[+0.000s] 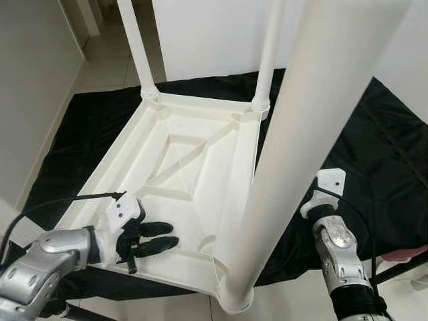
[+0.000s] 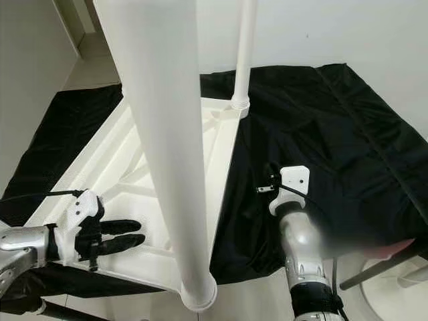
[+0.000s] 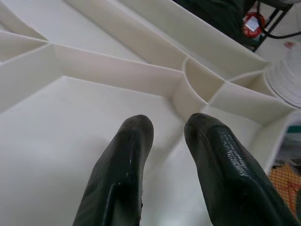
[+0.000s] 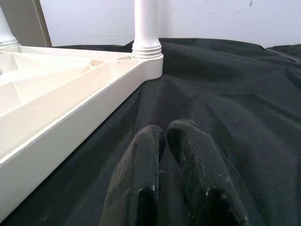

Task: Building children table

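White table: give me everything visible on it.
The white plastic children's table lies upside down on a black sheet, its ribbed underside facing up with diagonal bracing. Four round white legs stand upright in corner sockets; the one in the near-left corner is partly hidden behind the left arm. The left gripper hovers over or rests on the underside near that corner, fingers slightly apart. The right gripper sits beside the table, over the sheet.

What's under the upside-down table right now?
A black cloth lies under the table, spreading out past its edges over the pale floor. Whatever sits directly beneath the tabletop is covered.
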Controlling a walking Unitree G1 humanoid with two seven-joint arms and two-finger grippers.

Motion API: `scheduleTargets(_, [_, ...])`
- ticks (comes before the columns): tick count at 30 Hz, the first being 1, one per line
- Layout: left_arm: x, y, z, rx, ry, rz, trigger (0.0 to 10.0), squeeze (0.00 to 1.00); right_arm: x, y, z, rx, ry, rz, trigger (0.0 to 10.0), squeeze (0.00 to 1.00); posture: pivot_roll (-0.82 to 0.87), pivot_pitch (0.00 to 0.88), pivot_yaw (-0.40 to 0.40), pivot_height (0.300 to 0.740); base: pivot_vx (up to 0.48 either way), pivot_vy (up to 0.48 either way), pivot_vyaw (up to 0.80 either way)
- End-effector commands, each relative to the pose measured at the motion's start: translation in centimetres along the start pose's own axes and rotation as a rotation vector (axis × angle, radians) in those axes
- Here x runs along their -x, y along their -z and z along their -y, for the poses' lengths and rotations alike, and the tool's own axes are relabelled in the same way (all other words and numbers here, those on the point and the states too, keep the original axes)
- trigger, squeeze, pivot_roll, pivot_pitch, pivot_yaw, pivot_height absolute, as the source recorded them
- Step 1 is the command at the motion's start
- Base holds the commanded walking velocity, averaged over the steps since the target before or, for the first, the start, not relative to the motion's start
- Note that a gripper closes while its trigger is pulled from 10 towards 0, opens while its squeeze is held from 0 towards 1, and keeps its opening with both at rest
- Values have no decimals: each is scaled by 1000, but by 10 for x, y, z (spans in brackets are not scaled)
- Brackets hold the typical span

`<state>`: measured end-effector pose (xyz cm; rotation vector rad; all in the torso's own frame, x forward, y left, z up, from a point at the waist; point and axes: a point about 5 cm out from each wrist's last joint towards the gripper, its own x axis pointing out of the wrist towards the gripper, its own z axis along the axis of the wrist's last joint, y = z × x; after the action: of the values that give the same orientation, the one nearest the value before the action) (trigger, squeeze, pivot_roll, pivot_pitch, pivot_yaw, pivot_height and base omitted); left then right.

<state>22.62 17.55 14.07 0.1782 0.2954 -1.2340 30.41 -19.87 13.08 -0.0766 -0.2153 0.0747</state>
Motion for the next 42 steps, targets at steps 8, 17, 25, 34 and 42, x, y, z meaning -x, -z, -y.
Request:
scheduleTargets(8, [1, 10, 9, -42, 4, -70, 10000, 0, 0, 2, -2, -1, -10, -18, 10000, 0, 22, 64, 40, 740, 0, 0, 0])
scheduleTargets(17, [-13, 12, 2, -97, -102, -59, 10000, 0, -4, 1, -4, 0, -23, -17, 10000, 0, 19, 64, 27, 740, 0, 0, 0])
scheduleTargets(25, [-24, 13, -6, -165, -180, -59, 10000, 0, -3, 0, -3, 2, -21, -17, 10000, 0, 7, 63, 25, 740, 0, 0, 0])
scheduleTargets(34, [-24, 16, -4, -213, -128, -100, 10000, 0, -2, 0, 1, 8, -14, -19, 10000, 0, 1, 70, 26, 740, 0, 0, 0])
scheduleTargets(42, [-27, 18, -16, -335, -152, -156, 10000, 0, -2, -1, 1, 8, -7, -18, 10000, 0, -3, 77, 29, 740, 0, 0, 0])
